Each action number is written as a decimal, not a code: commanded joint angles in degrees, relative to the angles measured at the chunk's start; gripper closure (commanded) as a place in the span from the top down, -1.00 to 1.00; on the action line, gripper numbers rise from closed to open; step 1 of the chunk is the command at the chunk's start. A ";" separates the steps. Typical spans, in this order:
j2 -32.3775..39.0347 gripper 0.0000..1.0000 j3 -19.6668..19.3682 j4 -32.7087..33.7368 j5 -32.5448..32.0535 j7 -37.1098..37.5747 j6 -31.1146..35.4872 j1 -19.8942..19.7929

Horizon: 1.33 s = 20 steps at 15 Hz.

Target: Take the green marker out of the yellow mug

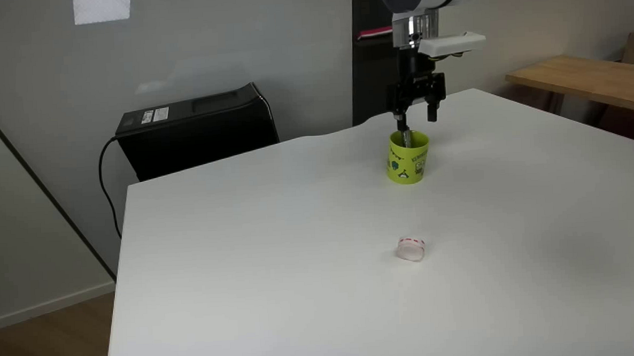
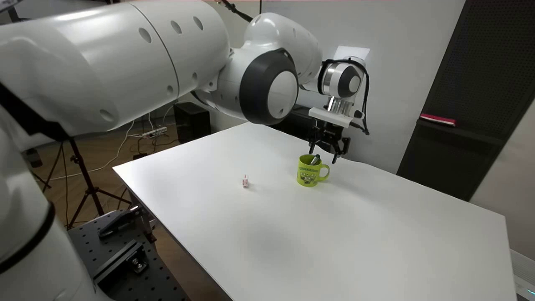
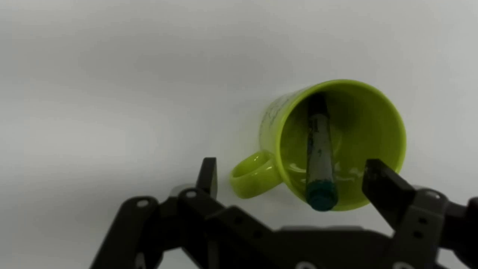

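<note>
The yellow-green mug [image 1: 406, 166] stands upright on the white table, and it also shows in an exterior view [image 2: 307, 177] with its handle. The green marker [image 3: 320, 149] leans inside the mug [image 3: 384, 127], its dark green end resting at the rim to one side of the handle. The marker's top also shows in both exterior views [image 1: 407, 137] [image 2: 315, 159]. My gripper [image 3: 291, 162] is open and empty, pointing down over the mug. In the wrist view its fingers lie either side of the marker's green end, one beyond the handle, one over the mug's opening. It shows in both exterior views [image 1: 417, 123] [image 2: 322, 157].
A small clear whitish object [image 1: 410, 249] with red marks lies on the white table [image 1: 256, 255], and it shows in both exterior views [image 2: 245, 181]. A black box-like device [image 1: 197, 129] stands behind the table edge. A grey wall [image 1: 290, 56] is behind.
</note>
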 commanded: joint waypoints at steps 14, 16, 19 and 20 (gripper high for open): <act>2.54 1.00 -3.51 5.08 -3.34 3.78 1.81 2.17; 2.60 1.00 -3.56 5.05 -3.30 4.09 2.42 2.26; 2.57 1.00 -3.29 4.93 -2.93 4.76 2.27 2.35; 2.60 1.00 -3.25 4.88 -2.86 4.96 2.11 2.43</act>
